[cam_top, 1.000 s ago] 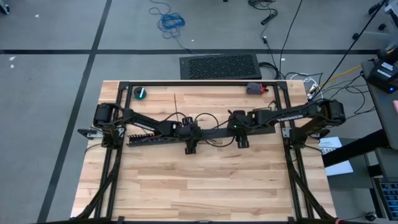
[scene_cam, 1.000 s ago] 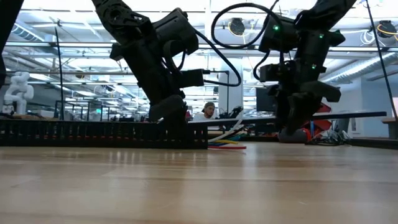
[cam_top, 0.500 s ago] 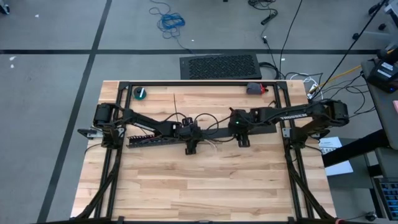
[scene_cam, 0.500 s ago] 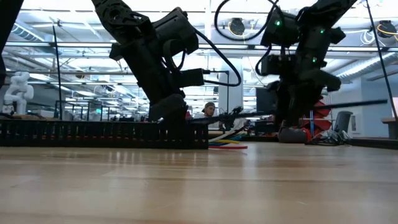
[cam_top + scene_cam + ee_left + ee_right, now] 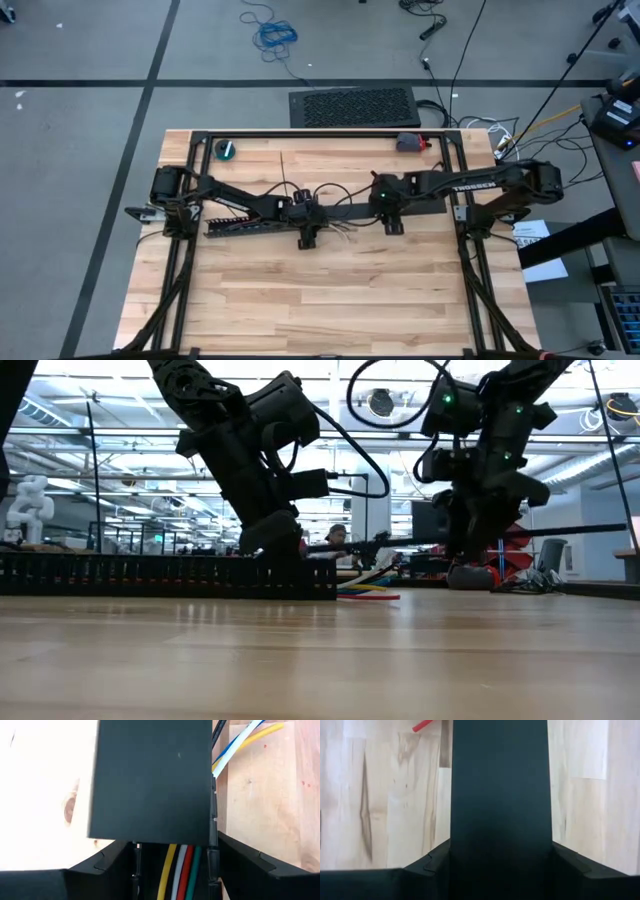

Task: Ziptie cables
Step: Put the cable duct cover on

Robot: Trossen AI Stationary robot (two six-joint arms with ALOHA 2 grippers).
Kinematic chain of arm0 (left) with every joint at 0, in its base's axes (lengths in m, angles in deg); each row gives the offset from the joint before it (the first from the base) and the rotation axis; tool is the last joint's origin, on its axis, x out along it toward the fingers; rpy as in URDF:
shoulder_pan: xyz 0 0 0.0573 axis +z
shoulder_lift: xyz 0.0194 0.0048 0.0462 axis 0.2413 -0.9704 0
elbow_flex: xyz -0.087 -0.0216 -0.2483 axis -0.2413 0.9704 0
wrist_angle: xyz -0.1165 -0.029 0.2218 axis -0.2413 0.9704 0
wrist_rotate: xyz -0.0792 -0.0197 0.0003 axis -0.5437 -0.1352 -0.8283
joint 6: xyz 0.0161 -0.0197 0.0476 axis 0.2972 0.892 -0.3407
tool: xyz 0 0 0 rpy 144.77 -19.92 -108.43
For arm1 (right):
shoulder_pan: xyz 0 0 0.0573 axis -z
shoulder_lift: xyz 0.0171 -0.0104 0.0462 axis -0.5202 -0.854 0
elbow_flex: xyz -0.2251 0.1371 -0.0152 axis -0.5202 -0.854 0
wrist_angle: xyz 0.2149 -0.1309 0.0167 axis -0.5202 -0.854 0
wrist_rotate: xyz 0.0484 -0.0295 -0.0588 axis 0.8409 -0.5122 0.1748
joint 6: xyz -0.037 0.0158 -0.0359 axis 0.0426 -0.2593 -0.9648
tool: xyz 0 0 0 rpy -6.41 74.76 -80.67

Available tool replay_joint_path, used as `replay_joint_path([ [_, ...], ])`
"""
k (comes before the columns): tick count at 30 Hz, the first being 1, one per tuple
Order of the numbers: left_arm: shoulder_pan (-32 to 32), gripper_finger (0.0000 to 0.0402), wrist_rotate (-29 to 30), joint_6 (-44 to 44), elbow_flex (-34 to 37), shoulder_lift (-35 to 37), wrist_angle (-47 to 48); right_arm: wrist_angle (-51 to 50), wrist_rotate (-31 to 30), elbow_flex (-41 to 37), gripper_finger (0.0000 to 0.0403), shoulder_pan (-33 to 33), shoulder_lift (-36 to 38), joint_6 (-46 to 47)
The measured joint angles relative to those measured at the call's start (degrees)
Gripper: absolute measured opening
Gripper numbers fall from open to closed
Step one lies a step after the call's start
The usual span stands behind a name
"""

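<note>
Left gripper (image 5: 307,240) clamped on slotted black duct, thin multicoloured wires inside, flat black plastic cover strip (image 5: 150,780) above. Right gripper (image 5: 392,227) gripping the strip's middle.

Both arms inward, left gripper (image 5: 306,240) and right gripper (image 5: 392,227) mid-table.

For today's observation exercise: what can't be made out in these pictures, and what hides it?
- Zipties: too thin to pick out in any view.
- Cables: mostly hidden by the black cover, left wrist view.
- Right gripper fingertips: behind the black bar, right wrist view.
</note>
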Motion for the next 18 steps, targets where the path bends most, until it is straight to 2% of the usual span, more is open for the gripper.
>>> replay_joint_path([
  [11,0.02,0.0246,0.16,-0.46,0.0,0.0,0.05,1.86,2.16,0.0,0.0211,0.0,-5.7,-0.29],
  [18,0.02,0.0246,0.52,-0.44,0.02,0.0,0.24,2.69,2.19,-0.02,0.0211,0.0,-6.86,-0.63],
])
